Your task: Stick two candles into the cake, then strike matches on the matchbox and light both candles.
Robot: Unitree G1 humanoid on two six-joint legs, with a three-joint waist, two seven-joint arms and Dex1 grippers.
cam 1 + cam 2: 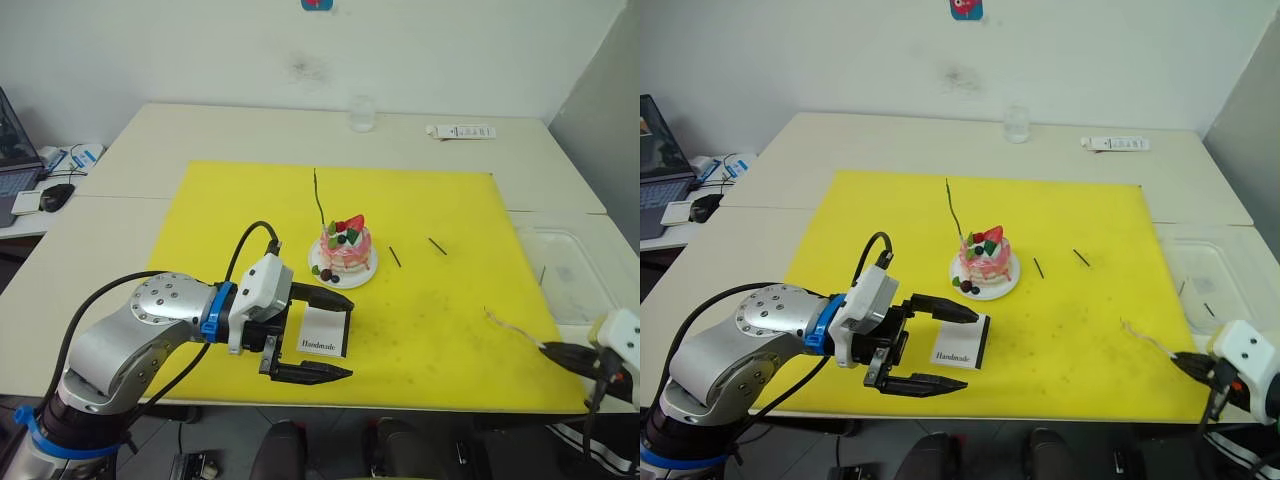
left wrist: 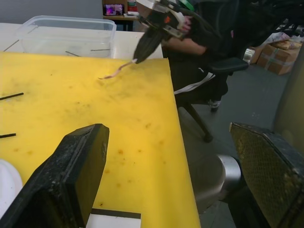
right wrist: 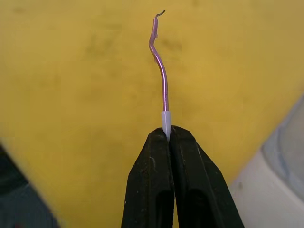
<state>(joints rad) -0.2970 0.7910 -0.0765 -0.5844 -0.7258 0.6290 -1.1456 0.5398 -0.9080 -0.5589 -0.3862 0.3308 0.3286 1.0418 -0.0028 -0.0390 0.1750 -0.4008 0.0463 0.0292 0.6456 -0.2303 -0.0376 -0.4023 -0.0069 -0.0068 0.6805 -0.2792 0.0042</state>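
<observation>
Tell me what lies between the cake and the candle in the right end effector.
Two matches lie on the yellow mat between cake and candle, seen from the head.

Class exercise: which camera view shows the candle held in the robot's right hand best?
The right wrist view: the candle runs wavy and whole from the shut right hand over the yellow mat. Both eye views show it as a thin pale line near the mat's corner; the left wrist view shows it small and far off.
</observation>
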